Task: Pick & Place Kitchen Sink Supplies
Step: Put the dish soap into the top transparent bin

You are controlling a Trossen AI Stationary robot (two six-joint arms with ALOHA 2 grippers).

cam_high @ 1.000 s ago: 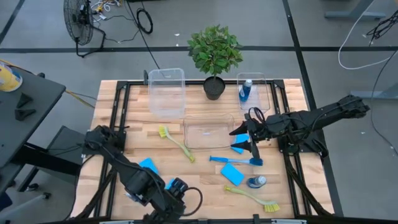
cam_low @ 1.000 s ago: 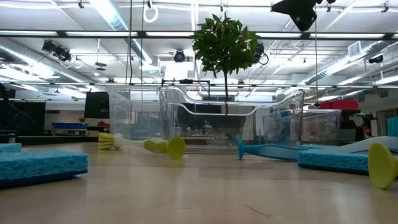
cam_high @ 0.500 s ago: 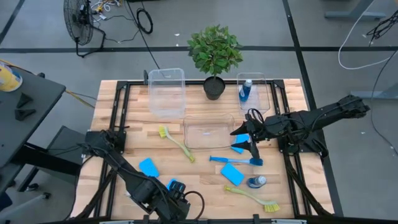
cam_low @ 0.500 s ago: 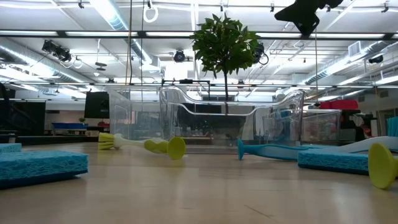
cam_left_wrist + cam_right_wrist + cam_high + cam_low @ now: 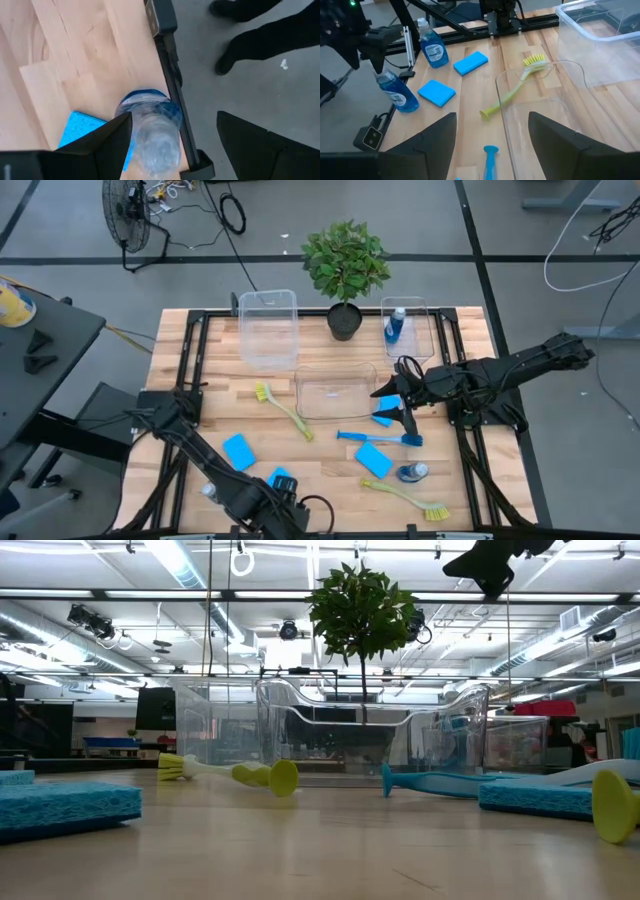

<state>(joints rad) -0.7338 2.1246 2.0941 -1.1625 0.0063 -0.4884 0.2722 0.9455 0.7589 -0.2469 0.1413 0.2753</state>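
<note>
Left gripper [image 5: 173, 117] hangs at the near edge of the pale wooden table [image 5: 75, 60], its fingers spread wide. We see a small clear bottle of blue liquid [image 5: 150, 127] standing upright between them. It sits close to one finger and clear of the other, so nothing is gripped. A flat bright-blue sponge [image 5: 82, 130] lies just beside the bottle on the inboard side. On the other side the black frame rail [image 5: 172, 70] runs touching or nearly touching the bottle, with grey floor beyond; outward there is no room, inward the bare wood is open.

Farther in from this gripper we find a second blue-liquid bottle [image 5: 432, 47], a second blue sponge [image 5: 470, 62] and a yellow-green long-handled dish brush [image 5: 515, 90] lying flat against the low clear plastic bin [image 5: 560, 62].

Right gripper [image 5: 492, 114] waits well apart, over that bin's far side, fingers wide and empty. Near it lie a blue dish brush [image 5: 375, 438], a third bottle [image 5: 410, 472] and another yellow-green brush [image 5: 405, 497].
</note>
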